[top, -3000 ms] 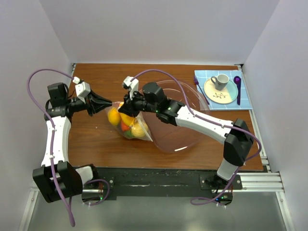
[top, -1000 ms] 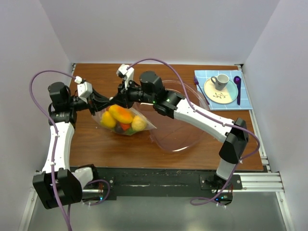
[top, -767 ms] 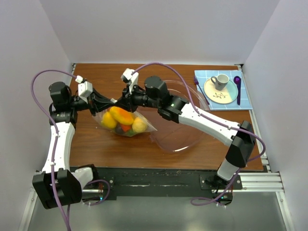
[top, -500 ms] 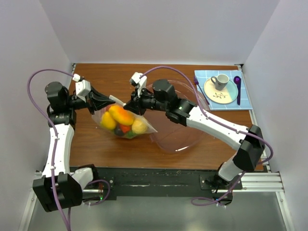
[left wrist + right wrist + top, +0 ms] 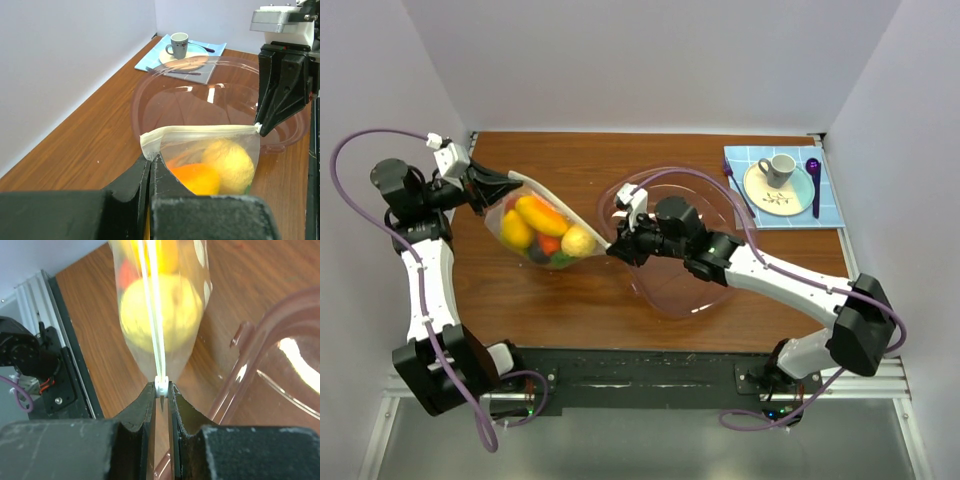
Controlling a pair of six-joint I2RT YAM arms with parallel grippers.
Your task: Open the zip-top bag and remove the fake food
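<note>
Brown wooden table [image 5: 550, 310] boxed in by pale walls [image 5: 650, 60], a zip-top bag [image 5: 535, 228] stretched between two pincers.
A large clear pink bowl [image 5: 680, 295] sits right of centre. Just beside its left rim hangs the bag of fake food [image 5: 540, 215], the left pincer [image 5: 510, 183] clamped tight on one end of the zip strip and the right pincer [image 5: 613, 245] on the other. A blue mat [image 5: 830, 205] in the far right corner carries a plate [image 5: 765, 195] and cup [image 5: 780, 165].
</note>
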